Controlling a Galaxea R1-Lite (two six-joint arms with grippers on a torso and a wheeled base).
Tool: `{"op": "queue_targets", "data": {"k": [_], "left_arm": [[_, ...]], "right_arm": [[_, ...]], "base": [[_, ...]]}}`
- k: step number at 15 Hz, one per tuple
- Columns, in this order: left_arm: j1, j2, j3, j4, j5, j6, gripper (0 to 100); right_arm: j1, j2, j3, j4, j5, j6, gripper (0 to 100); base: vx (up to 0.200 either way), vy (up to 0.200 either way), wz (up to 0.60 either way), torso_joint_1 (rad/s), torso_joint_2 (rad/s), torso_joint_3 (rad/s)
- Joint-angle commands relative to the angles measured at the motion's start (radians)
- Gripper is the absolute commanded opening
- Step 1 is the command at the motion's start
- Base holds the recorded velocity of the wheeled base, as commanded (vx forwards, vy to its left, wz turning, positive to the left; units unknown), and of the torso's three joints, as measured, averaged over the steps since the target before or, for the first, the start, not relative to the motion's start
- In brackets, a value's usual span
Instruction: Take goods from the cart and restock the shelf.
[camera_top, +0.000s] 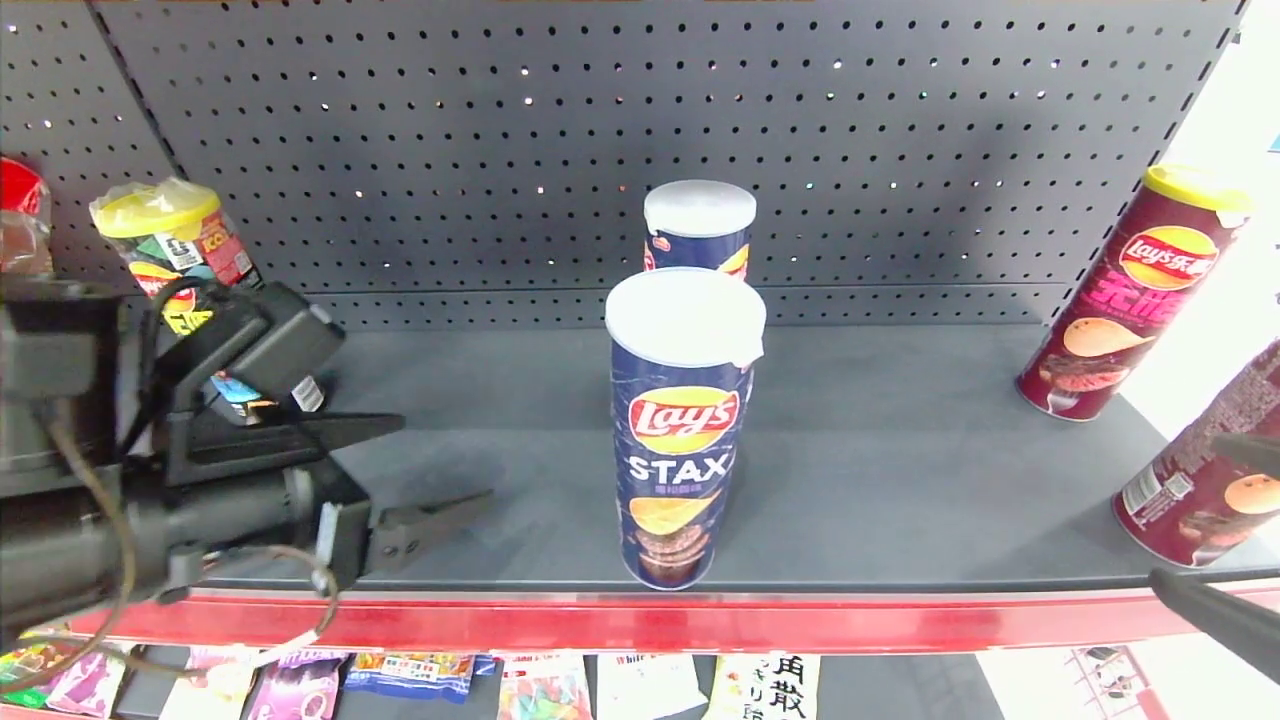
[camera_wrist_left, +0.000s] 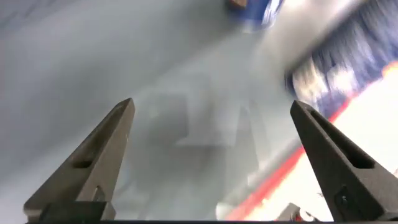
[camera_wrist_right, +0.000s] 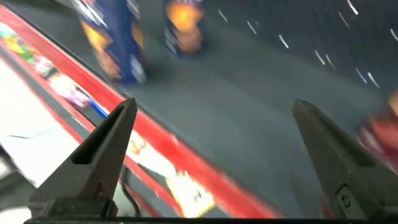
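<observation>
A blue chips can (camera_top: 680, 430) with a white lid stands near the front edge of the dark shelf (camera_top: 900, 450), and a second blue can (camera_top: 698, 230) stands right behind it. My left gripper (camera_top: 445, 458) is open over the shelf, left of the front can, with nothing between its fingers. In the left wrist view the left gripper (camera_wrist_left: 211, 109) spreads over bare shelf, a blue can (camera_wrist_left: 255, 12) beyond it. My right gripper (camera_top: 1183, 510) is open at the shelf's right end. The right gripper (camera_wrist_right: 214, 106) hangs empty above the red front strip (camera_wrist_right: 155, 149), the front blue can (camera_wrist_right: 115, 43) farther off.
Two maroon cans (camera_top: 1130, 300) (camera_top: 1200, 480) stand at the shelf's right end. A yellow-lidded can (camera_top: 175, 250) sits at the back left behind my left arm. A perforated back wall (camera_top: 600, 120) closes the shelf. Snack packets (camera_top: 540, 685) hang below the red strip.
</observation>
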Motion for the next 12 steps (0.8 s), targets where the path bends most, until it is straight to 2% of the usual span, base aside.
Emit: {"op": "queue_targets", "data": {"k": [1, 2, 3, 5, 7, 8, 11, 12], "left_arm": [[0.008, -0.385, 0.039, 0.327, 0.211, -0.001, 100], [0.005, -0.426, 0.043, 0.362, 0.263, 0.002, 100], [0.010, -0.481, 0.069, 0.366, 0.287, 0.006, 100], [0.034, -0.506, 0.069, 0.351, 0.303, 0.012, 100], [0.059, -0.498, 0.063, 0.339, 0.387, 0.101, 100], [0.060, -0.501, 0.065, 0.325, 0.407, 0.114, 100], [0.060, -0.506, 0.062, 0.319, 0.409, 0.114, 100], [0.060, -0.506, 0.062, 0.319, 0.410, 0.116, 100]], "right_arm": [[-0.090, -0.207, -0.034, 0.188, -0.041, 0.003, 100], [-0.116, -0.243, -0.036, 0.224, -0.046, 0.006, 100], [-0.183, -0.285, -0.028, 0.263, -0.061, 0.010, 100], [-0.276, -0.275, -0.031, 0.260, -0.076, 0.079, 100], [-0.348, -0.252, -0.031, 0.243, -0.090, 0.141, 100], [-0.377, -0.247, -0.031, 0.238, -0.092, 0.142, 100], [-0.404, -0.224, -0.050, 0.243, -0.098, 0.127, 100], [-0.404, -0.221, -0.043, 0.240, -0.092, 0.113, 100]], "base": [[0.000, 0.000, 0.00, 0.000, 0.00, 0.000], [0.000, 0.000, 0.00, 0.000, 0.00, 0.000], [0.000, 0.000, 0.00, 0.000, 0.00, 0.000], [0.000, 0.000, 0.00, 0.000, 0.00, 0.000], [0.000, 0.000, 0.00, 0.000, 0.00, 0.000], [0.000, 0.000, 0.00, 0.000, 0.00, 0.000], [0.000, 0.000, 0.00, 0.000, 0.00, 0.000], [-0.200, 0.000, 0.00, 0.007, 0.01, 0.002]]}}
